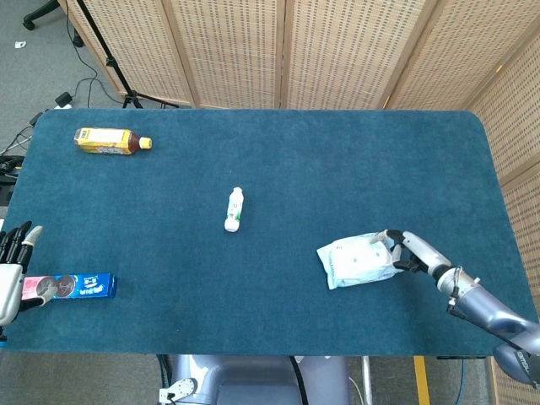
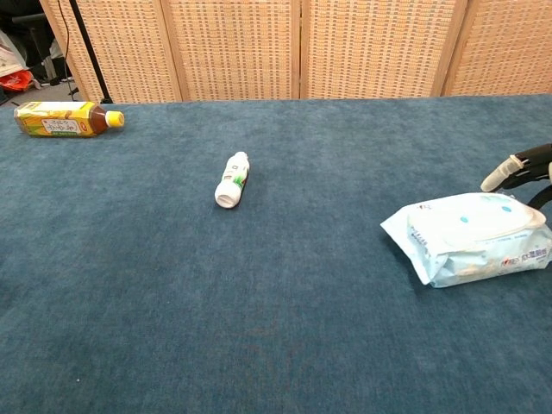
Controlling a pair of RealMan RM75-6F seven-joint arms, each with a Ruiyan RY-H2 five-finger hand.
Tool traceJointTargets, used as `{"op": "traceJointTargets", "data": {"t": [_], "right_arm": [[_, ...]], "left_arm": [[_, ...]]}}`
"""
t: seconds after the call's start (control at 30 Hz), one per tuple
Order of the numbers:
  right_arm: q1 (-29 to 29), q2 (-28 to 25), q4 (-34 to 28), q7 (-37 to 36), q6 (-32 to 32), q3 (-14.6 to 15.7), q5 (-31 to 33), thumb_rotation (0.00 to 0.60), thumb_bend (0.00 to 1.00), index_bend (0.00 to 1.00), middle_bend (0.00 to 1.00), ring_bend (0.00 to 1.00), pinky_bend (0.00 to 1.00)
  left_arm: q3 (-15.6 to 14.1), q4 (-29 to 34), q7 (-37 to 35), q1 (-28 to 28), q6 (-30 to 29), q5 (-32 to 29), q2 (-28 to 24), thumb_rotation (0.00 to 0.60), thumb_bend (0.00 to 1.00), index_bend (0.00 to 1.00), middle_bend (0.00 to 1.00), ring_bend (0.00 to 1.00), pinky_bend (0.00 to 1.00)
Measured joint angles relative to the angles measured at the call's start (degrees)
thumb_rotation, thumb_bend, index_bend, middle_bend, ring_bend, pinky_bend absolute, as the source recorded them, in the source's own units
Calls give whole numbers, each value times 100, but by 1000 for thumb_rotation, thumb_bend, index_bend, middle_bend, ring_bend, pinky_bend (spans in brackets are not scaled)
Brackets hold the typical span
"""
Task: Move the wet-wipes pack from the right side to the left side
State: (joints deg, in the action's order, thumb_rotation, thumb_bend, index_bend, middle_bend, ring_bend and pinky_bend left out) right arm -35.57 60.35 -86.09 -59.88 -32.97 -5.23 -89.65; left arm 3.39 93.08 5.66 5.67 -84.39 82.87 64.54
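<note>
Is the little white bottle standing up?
No, the little white bottle lies on its side on the blue table.

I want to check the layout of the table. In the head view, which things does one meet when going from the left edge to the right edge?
Left hand → biscuit pack → yellow tea bottle → small white bottle → wet-wipes pack → right hand, which holds the pack's right end.
</note>
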Motion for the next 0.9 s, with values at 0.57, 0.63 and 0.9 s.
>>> {"op": "traceJointTargets", "data": {"t": [0.57,0.63,0.9], "right_arm": [[-378,448,-646,405,-73,259,-35,600,1000,263,186,82,236],[-434,501,-767,509,-71,249,16,600,1000,263,186,82,236],[-671,707,-1151,1032,57,144,423,600,1000,263,186,82,236]], "left_arm": [[4,-12,23,10,18,-10,13,600,0,0,0,0,0],[8,-14,23,11,21,-20,15,600,0,0,0,0,0],[9,-17,10,14,31,-24,11,600,0,0,0,0,0]]}}
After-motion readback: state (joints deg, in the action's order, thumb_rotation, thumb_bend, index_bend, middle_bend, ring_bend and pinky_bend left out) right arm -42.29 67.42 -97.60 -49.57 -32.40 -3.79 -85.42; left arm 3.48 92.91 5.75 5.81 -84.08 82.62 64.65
